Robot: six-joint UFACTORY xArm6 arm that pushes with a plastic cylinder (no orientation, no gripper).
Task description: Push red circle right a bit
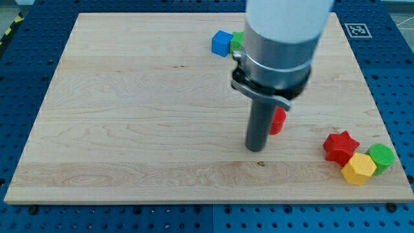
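Note:
The red circle lies right of the board's middle, mostly hidden behind my rod; only its right part shows. My tip rests on the wooden board, just left of and slightly below the red circle, close to it or touching it. A red star lies at the lower right, apart from the red circle.
A yellow hexagon and a green block sit beside the red star at the lower right. A blue cube and a green block lie near the view's top, the green one partly behind the arm.

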